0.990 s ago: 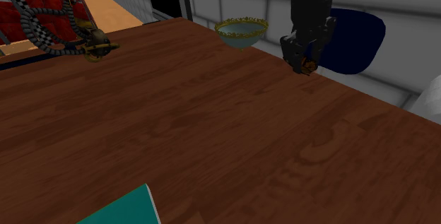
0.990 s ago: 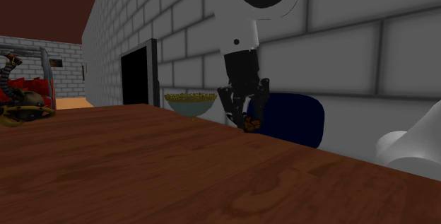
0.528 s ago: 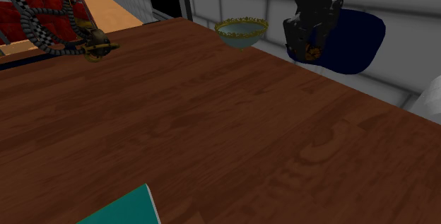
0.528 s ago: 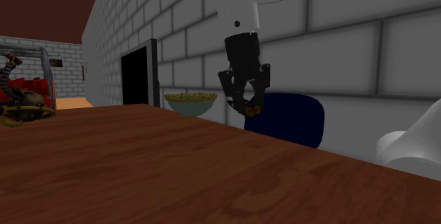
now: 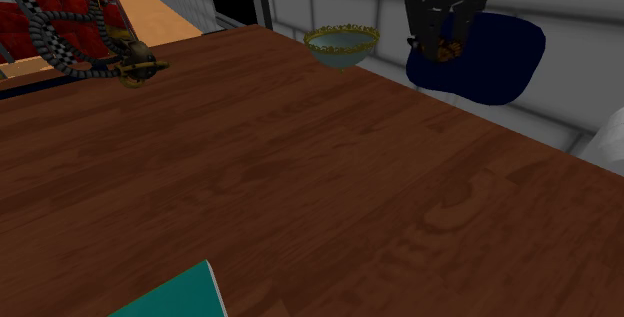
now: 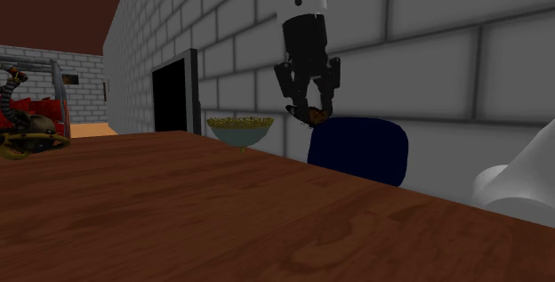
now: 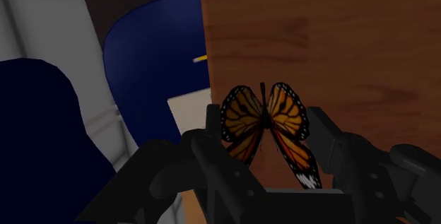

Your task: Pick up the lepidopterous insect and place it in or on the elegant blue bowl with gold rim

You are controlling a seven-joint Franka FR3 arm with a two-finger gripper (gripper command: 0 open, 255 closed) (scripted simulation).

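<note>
gripper (image 5: pixel 446 49) clamped on the orange-and-black butterfly (image 7: pixel 286 116), held in the air above the table near its far edge, in front of a dark blue seat (image 5: pixel 505 60). pale blue bowl (image 5: pixel 341 45) with gilt rim stood on the table, well apart, toward the shoulder view's left. step in hand: carry. judged best to keep height above the rim, centre over the bowl, then lower before release. grip seemed to be on the lower wings only, so slow moves advised. versus one second earlier: gripper higher, butterfly up with it; bowl unmoved.
</note>
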